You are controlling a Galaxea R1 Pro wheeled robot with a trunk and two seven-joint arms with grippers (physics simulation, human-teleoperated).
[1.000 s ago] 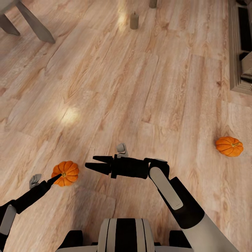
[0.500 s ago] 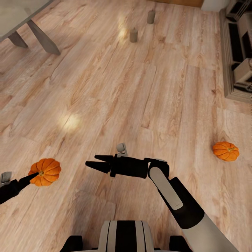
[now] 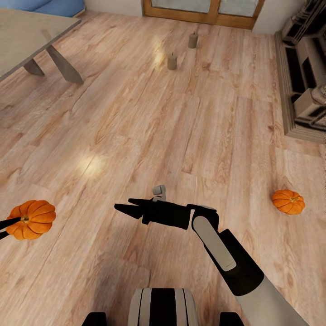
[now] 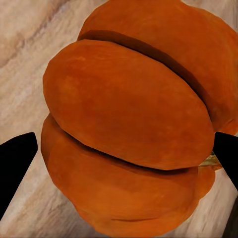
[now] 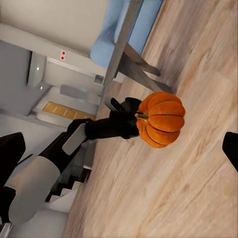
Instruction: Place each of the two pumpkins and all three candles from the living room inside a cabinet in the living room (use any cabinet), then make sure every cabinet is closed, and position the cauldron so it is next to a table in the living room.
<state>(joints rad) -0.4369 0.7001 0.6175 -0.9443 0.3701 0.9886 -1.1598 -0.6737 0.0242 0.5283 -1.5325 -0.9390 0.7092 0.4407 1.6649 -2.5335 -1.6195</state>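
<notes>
From the head camera, a pumpkin (image 3: 31, 219) sat at the far left edge of the frame, pinched at its stem end by the black fingertips of the left gripper (image 3: 4, 225), most of which was cut off by the frame. The second pumpkin (image 3: 288, 201) lay alone on the wooden floor (image 3: 149, 122) at the right, near the stone-coloured fireplace (image 3: 301, 77). Two candles stood upright farther off on the floor, one (image 3: 172, 61) nearer and one (image 3: 193, 40) beyond it. A corner of the table (image 3: 27, 38) with its slanted legs showed at upper left. The right gripper (image 3: 129, 207) reached across the middle of the view, its fingers slightly parted and holding nothing.

The left wrist camera looked straight onto the held pumpkin (image 4: 134, 119), its ribbed orange skin spanning the gap between the two black fingertips (image 4: 15, 158) at either side, floorboards visible behind.

The right wrist camera showed the left gripper (image 5: 133, 119) clamped on the stem end of the same pumpkin (image 5: 159, 119) above the floor, with the table's (image 5: 124, 42) edge and legs and a blue sofa (image 5: 124, 29) behind it. The right gripper's own fingertips (image 5: 12, 151) stood well apart at the frame's edges, empty.
</notes>
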